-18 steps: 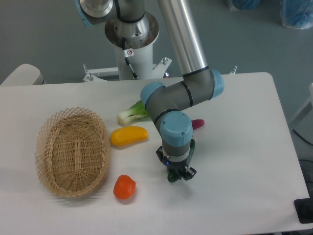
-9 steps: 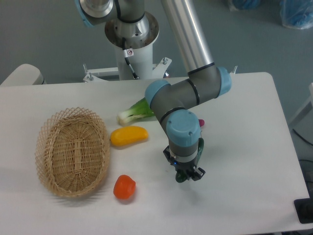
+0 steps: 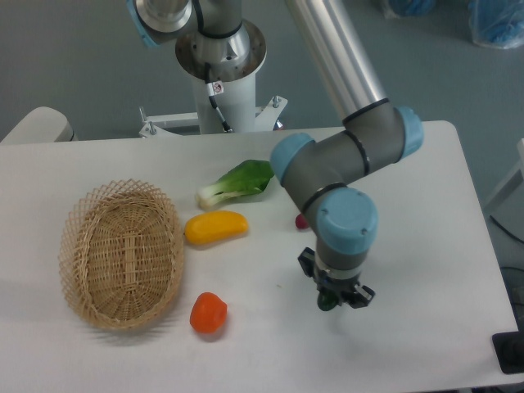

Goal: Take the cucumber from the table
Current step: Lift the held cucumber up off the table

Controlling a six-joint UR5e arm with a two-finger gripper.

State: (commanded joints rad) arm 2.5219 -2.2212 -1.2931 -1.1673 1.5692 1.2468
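The gripper (image 3: 336, 298) is closed around the cucumber (image 3: 326, 301), of which only a dark green bit shows between the fingers. It seems lifted a little above the table (image 3: 426, 246), well to the right of the basket (image 3: 123, 254).

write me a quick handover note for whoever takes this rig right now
Gripper: pointing down near the front of the table, closed on a small dark green item that looks like the cucumber; only its tip shows.
Whether it is lifted clear of the table is unclear from this view.
Nearby: bok choy, yellow pepper, orange pepper, empty basket.
Done: grasp appears made. Left: confirm the hold and finish the lift.
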